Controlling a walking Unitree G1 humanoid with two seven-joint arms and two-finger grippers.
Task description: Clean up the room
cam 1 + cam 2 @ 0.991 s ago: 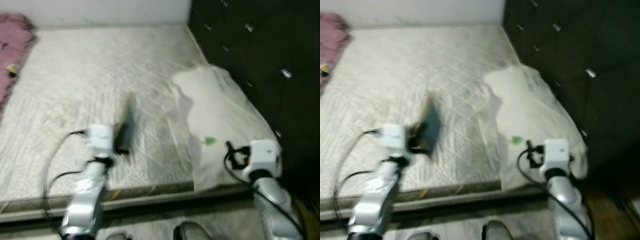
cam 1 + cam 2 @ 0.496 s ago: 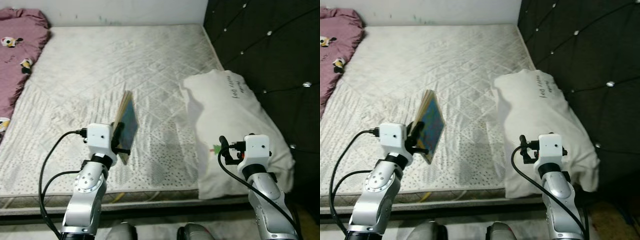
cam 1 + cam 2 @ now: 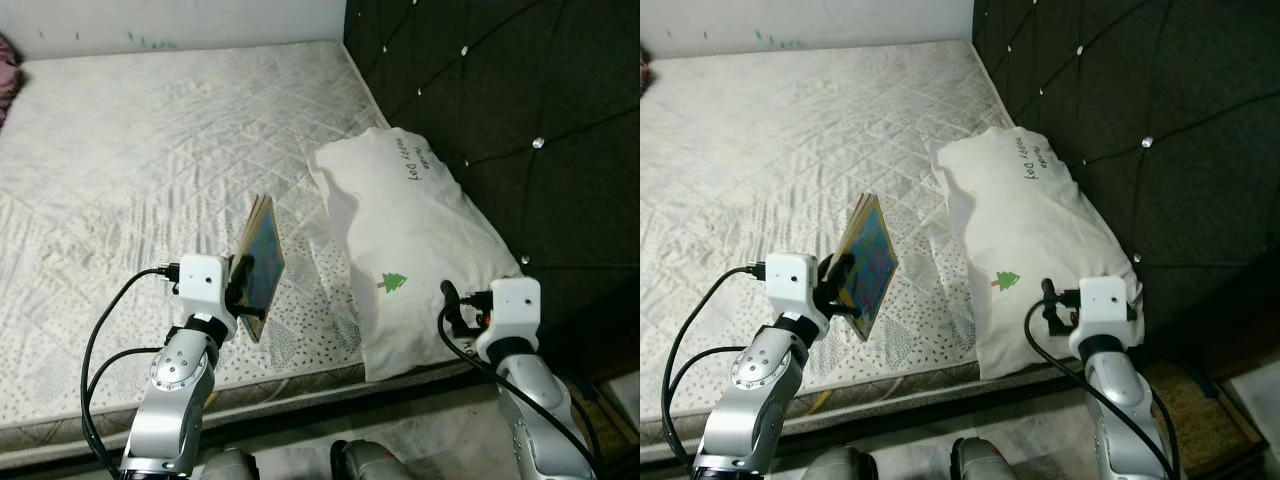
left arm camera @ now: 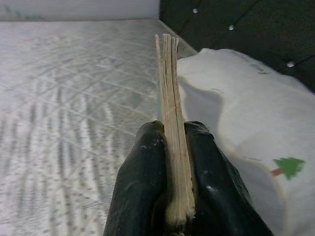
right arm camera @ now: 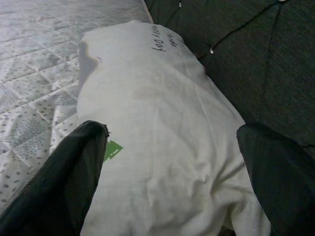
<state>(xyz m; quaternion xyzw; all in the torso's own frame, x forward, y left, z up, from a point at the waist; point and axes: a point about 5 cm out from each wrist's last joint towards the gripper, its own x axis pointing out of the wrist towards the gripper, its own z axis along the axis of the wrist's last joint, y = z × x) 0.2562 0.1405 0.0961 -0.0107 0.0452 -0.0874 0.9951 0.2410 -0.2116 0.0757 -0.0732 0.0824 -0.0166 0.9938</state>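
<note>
L gripper [image 4: 172,182] pinching thin book [image 3: 258,262] upright, above mattress [image 3: 120,170] near its front edge.
Book held edge-on & clear of surface, prob. for carrying off the bed. R gripper [image 5: 170,162] spread wide, empty, hovering over white pillow [image 3: 410,240] at mattress's front R corner by dark headboard [image 3: 500,90], likely next to straighten.

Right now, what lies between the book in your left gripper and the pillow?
Only bare mattress lies between the book and the pillow, seen in both eye views.
</note>
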